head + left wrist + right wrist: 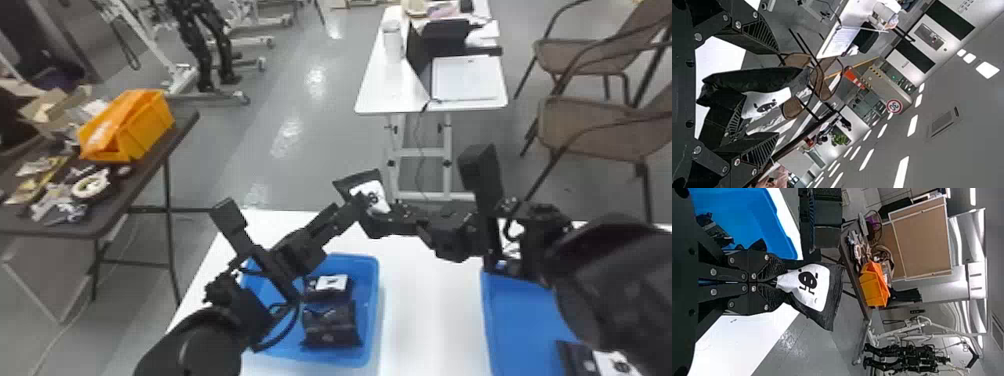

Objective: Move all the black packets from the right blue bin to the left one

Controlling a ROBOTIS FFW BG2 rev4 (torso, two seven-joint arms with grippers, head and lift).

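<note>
There are two blue bins on the white table (430, 300): the left bin (372, 287) stands near the left edge, the right bin (517, 325) well apart from it, partly covered by the right arm (620, 280). I count four black packets in the head view. One, the raised packet (367, 187) with one white label, is clamped in the closed fingers of the right gripper (376, 218), and it appears by the far edge of the table. The left gripper (352, 205) has its two fingers apart, with this packet between them. Inside the left bin lie two: a labelled packet (325, 289) toward the far edge, and a dark packet (331, 327) nearer to the near right corner. One more, the last packet (575, 359), is in the right bin.
</note>
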